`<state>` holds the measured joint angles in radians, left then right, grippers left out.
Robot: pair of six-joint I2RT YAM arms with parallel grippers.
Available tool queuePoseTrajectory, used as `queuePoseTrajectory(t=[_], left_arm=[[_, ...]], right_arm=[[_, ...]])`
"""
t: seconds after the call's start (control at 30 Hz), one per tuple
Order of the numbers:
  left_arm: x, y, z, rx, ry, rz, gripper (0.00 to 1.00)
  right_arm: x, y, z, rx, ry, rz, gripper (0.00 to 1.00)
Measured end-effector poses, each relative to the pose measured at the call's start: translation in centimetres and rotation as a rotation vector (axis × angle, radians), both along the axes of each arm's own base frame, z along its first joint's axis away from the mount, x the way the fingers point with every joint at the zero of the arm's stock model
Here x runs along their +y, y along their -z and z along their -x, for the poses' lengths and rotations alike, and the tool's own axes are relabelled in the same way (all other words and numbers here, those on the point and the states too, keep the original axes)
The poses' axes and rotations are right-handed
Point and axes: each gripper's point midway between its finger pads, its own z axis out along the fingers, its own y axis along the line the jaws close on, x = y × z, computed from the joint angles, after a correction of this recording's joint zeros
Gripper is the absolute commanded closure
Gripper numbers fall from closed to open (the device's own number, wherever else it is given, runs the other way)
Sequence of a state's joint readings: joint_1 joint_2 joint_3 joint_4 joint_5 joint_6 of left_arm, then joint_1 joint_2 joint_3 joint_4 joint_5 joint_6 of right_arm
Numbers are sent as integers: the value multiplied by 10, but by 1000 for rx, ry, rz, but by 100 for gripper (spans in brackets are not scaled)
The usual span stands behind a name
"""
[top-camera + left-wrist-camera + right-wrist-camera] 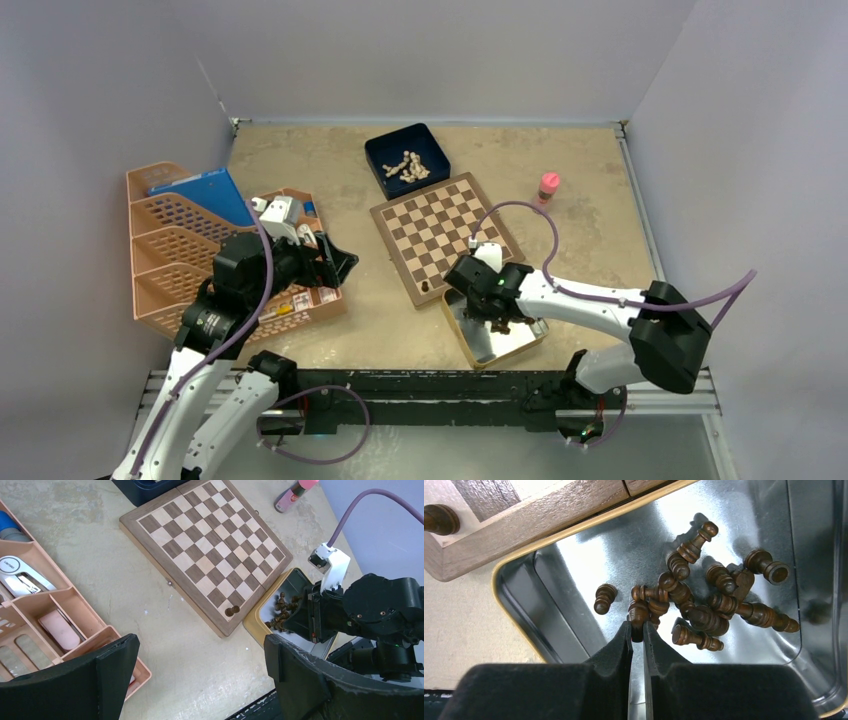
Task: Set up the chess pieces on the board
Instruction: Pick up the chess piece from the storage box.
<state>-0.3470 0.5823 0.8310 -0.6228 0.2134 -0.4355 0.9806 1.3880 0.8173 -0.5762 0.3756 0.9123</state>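
The board (445,235) lies mid-table; it also shows in the left wrist view (205,550). One dark brown piece (426,287) stands on its near corner square, also in the left wrist view (232,611) and at the right wrist view's top left (439,519). Several dark pieces (704,597) lie heaped in the silver tin (574,550). My right gripper (637,630) is down in the tin (500,342), shut on one dark piece (639,612) at the heap's left edge. My left gripper (197,672) is open and empty, above bare table left of the board.
A dark blue box (407,160) with pale cream chessmen sits behind the board. A pink bottle (548,186) stands at the right. An orange organiser tray (190,250) with office items fills the left side, near my left arm.
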Motion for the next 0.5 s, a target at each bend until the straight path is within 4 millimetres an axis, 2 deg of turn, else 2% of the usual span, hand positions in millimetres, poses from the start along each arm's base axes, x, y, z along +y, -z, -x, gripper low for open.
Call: queuePoseTrajectory(t=[0.13, 0.33, 0.5], left_arm=[[0, 0, 0, 0, 1, 0, 4], [-1, 0, 0, 2, 5, 1, 4], [-2, 1, 0, 9, 10, 1, 4]], right_arm=[[2, -13, -3, -19, 6, -17, 93], [11, -45, -13, -79, 14, -75, 94], [11, -56, -14, -91, 14, -86, 94]])
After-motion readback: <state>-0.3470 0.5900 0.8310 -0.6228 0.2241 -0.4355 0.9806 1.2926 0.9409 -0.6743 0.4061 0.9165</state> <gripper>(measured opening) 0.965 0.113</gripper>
